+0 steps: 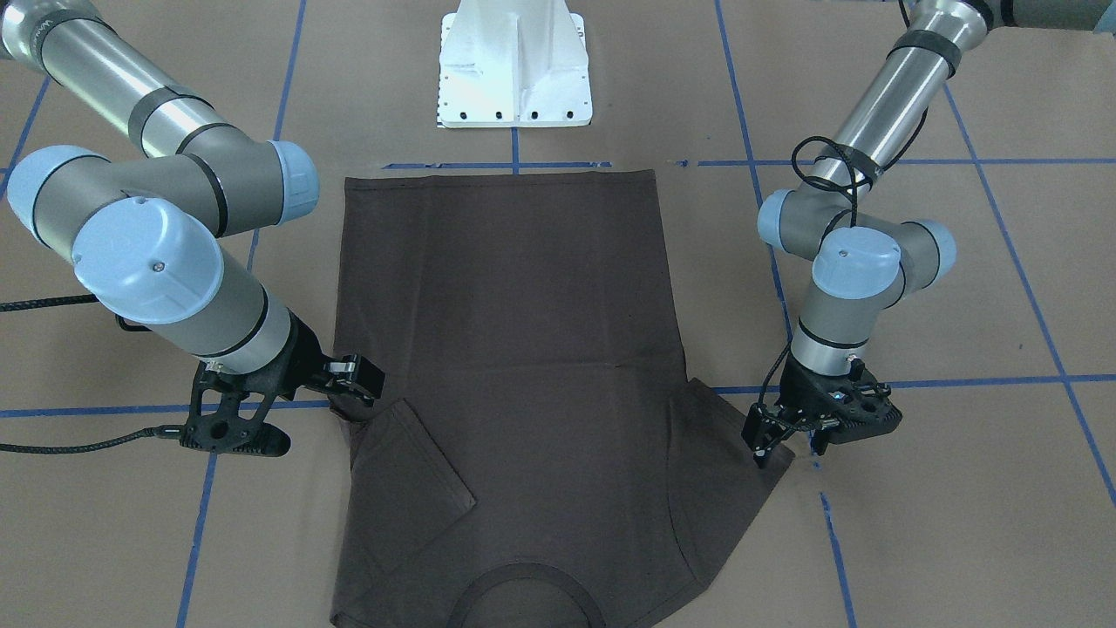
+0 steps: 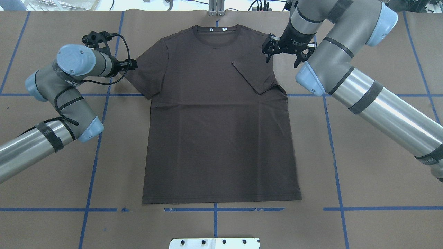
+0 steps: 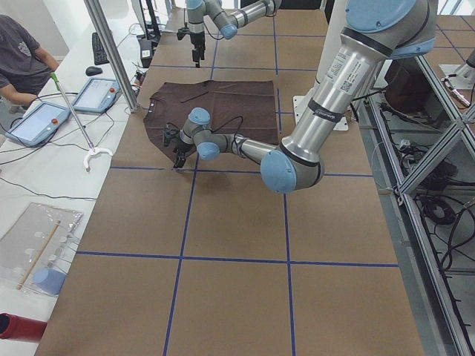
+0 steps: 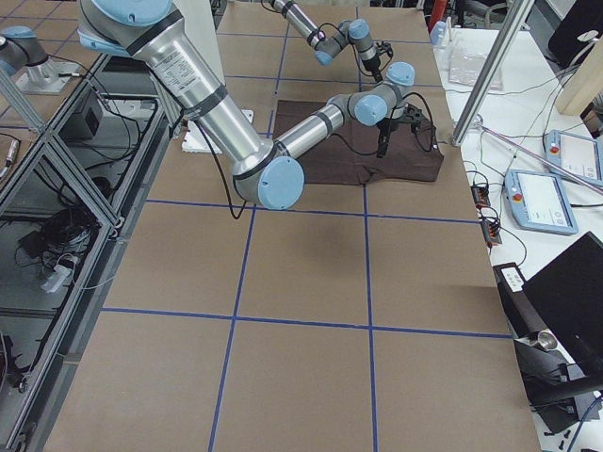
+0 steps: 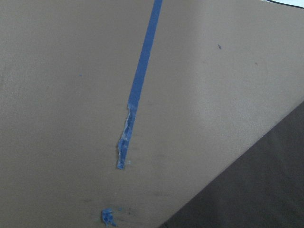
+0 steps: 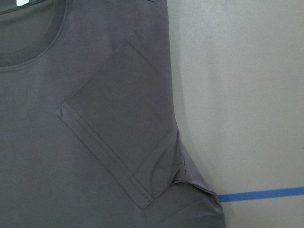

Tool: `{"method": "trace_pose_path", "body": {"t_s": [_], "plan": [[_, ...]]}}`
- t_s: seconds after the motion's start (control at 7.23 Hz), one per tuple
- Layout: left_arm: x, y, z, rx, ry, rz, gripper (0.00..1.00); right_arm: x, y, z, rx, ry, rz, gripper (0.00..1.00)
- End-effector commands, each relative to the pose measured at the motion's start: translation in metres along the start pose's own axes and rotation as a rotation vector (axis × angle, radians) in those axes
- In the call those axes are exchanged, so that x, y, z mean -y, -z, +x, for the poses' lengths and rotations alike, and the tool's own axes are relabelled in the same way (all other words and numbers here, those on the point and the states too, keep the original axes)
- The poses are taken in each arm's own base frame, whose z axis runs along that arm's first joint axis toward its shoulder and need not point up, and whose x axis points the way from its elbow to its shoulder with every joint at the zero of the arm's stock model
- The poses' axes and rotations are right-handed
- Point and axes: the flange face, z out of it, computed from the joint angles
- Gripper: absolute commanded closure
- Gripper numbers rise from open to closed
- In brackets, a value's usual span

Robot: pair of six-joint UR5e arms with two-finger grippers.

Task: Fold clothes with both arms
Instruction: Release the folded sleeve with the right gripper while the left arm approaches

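Left gripper [image 2: 134, 64], its grip impossible to tell, meets the T-shirt's [image 2: 218, 131] outspread sleeve [image 2: 148, 74]; a shallow pinch could slip and skew the fold.

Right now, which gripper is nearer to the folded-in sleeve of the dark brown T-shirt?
Right. The right gripper is beside the folded-in sleeve; the left gripper is at the opposite, spread sleeve.
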Motion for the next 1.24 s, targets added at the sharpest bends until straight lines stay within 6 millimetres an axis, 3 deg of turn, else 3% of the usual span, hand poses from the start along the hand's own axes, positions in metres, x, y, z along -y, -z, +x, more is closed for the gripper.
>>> {"method": "trace_pose_path", "body": {"t_s": [0.0, 0.14, 0.41, 0.97, 1.11], "plan": [[-0.004, -0.002, 0.000, 0.003, -0.003, -0.005, 0.10, 0.000, 0.000, 0.000, 0.000, 0.000, 0.000, 0.00], [-0.003, -0.001, 0.004, -0.002, -0.002, -0.003, 0.19, 0.000, -0.001, 0.001, -0.001, -0.001, -0.001, 0.00], [-0.003, -0.002, 0.002, 0.000, -0.004, -0.004, 0.58, 0.000, -0.001, 0.000, -0.001, -0.001, -0.001, 0.00], [0.000, 0.003, 0.011, -0.012, -0.008, 0.000, 1.00, 0.001, -0.003, 0.003, -0.004, -0.002, -0.003, 0.00], [0.001, 0.006, 0.019, -0.020, -0.010, 0.000, 1.00, 0.001, -0.004, 0.004, -0.005, -0.003, -0.003, 0.00]]}}
